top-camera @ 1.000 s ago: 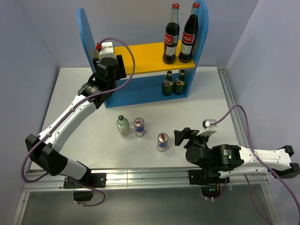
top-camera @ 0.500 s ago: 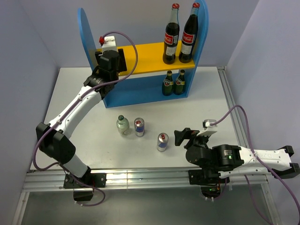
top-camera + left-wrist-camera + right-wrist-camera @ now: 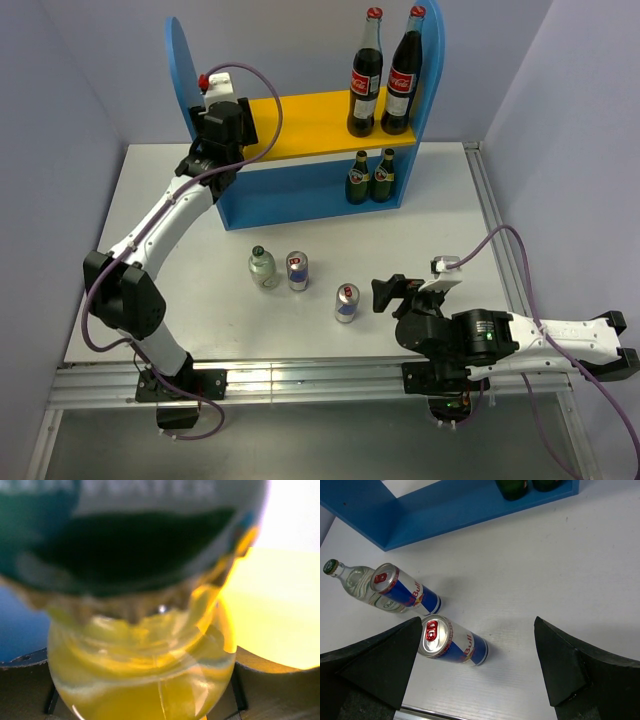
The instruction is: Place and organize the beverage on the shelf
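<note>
Left gripper (image 3: 226, 115): was clamped on clear bottle (image 3: 142, 675) at yellow board (image 3: 305, 125).
Right gripper (image 3: 479, 675): was spread, empty.
Risk: tilted release could have toppled bottle.

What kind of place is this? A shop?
Probably a robot test lab, not a shop: two robot arms bolted to a white table, plain walls around, and one small blue shelf.

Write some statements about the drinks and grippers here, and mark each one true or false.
1. Two cola bottles stand on the yellow upper board. True.
2. Both cans lie on their sides on the table. False: they stand upright.
3. The right gripper is shut on a can. False: it is open and holds nothing.
4. Two dark green bottles stand on the lower level. True.
5. The left gripper holds a clear bottle. True.
</note>
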`<state>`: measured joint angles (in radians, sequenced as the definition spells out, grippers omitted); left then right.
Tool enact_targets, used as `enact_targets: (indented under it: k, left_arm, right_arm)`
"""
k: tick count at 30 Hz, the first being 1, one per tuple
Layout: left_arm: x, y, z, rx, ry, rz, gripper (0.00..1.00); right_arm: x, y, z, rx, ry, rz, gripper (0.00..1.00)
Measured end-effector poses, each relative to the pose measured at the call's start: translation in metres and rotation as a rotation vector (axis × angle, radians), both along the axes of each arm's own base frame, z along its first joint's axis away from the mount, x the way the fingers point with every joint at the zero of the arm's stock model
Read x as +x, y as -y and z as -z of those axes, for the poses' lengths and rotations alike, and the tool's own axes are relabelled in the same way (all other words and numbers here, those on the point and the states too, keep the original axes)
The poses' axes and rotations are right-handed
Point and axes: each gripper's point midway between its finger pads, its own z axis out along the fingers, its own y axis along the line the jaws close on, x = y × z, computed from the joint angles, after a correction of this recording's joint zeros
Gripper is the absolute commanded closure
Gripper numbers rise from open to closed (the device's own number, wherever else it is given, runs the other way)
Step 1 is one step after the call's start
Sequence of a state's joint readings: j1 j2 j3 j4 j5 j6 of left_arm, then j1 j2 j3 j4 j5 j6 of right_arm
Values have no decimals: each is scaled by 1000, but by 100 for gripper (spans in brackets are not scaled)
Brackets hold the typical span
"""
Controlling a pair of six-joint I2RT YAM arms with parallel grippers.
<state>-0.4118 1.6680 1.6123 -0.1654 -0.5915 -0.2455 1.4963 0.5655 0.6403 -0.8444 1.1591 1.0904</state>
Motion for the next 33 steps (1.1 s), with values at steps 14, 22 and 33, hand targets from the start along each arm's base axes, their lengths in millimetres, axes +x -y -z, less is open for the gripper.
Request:
enact_targets:
  k: [14, 22, 33]
  left_arm:
    - [6, 13, -12, -20, 52, 61, 1]
    - [-1, 14, -13, -26, 52, 82, 1]
    - [-50, 4, -33, -66, 76, 100, 1]
  right_arm:
    - [0, -1, 0, -2, 2, -2, 0]
    - [0, -1, 0, -1, 2, -2, 0]
    - [0, 1, -2, 18, 3, -2, 0]
